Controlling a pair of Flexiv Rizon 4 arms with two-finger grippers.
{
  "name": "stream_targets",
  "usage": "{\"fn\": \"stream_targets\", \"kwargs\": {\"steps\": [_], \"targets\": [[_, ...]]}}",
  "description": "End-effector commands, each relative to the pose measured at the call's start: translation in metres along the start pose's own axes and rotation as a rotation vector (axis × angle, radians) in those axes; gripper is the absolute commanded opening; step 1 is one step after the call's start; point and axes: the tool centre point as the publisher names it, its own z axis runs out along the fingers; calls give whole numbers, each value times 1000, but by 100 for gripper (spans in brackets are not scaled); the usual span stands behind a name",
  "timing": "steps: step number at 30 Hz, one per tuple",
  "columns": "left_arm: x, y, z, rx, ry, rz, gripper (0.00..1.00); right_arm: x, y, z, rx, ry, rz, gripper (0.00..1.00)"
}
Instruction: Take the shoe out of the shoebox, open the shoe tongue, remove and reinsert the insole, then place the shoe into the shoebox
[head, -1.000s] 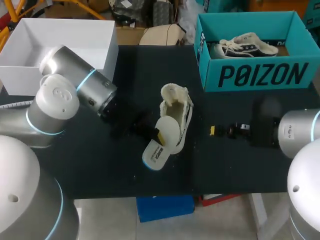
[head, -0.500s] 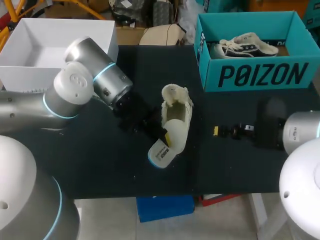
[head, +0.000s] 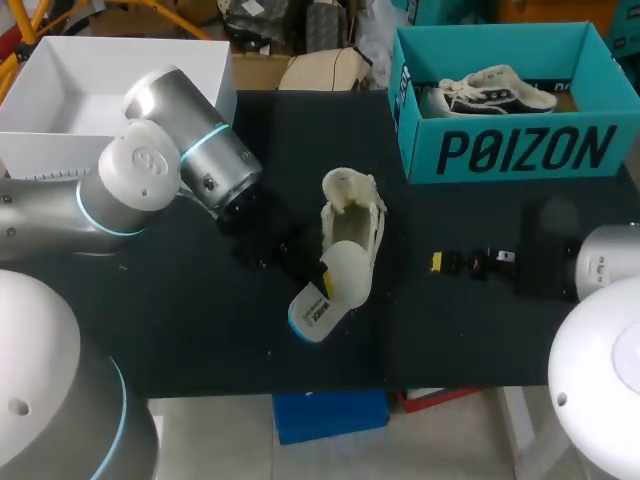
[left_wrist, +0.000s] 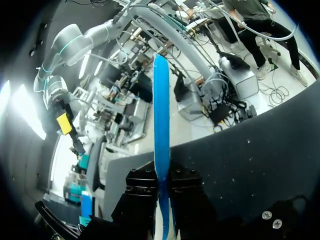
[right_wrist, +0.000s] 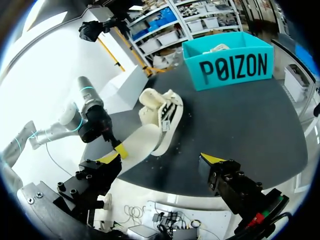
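Observation:
A cream shoe (head: 352, 215) lies in the middle of the black table (head: 200, 340), also seen ahead of my right gripper as the shoe (right_wrist: 161, 112). Its cream insole (head: 338, 280), blue underneath, sticks out over the shoe's near end towards the table's front. My left gripper (head: 318, 282) is shut on the insole's edge. From the left wrist the insole (left_wrist: 161, 120) shows edge-on as a blue strip pinched in the left gripper (left_wrist: 163, 197). My right gripper (head: 440, 262) stands open to the right of the shoe, apart from it; between the right gripper's (right_wrist: 161, 159) tips there is nothing.
A teal shoebox (head: 510, 150) at the back right holds a second shoe (head: 495, 88). An open white box (head: 30, 140) stands at the back left. A blue object (head: 330, 415) sits below the table's front edge.
My left arm has turned a little, the insole it holds staying much where it was. The right gripper has drawn back a little to the right.

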Motion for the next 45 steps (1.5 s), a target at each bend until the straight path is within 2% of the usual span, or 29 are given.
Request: {"fn": "stream_targets", "kwargs": {"steps": [1, 7, 17, 25, 38, 45], "targets": [[-2, -7, -7, -24, 22, -11, 0, -4, 3, -3, 48, 54, 1, 100], [1, -6, -7, -28, 14, -14, 0, -4, 3, -3, 48, 54, 1, 100], [4, 16, 3, 5, 13, -12, 0, -4, 3, -3, 48, 54, 1, 100], [3, 31, 1, 11, 30, -9, 0, -4, 3, -3, 48, 54, 1, 100], [4, 62, -4, -19, 34, -14, 0, -4, 3, -3, 48, 54, 1, 100], [3, 81, -10, -73, 35, -20, 0, -4, 3, -3, 48, 54, 1, 100]]}}
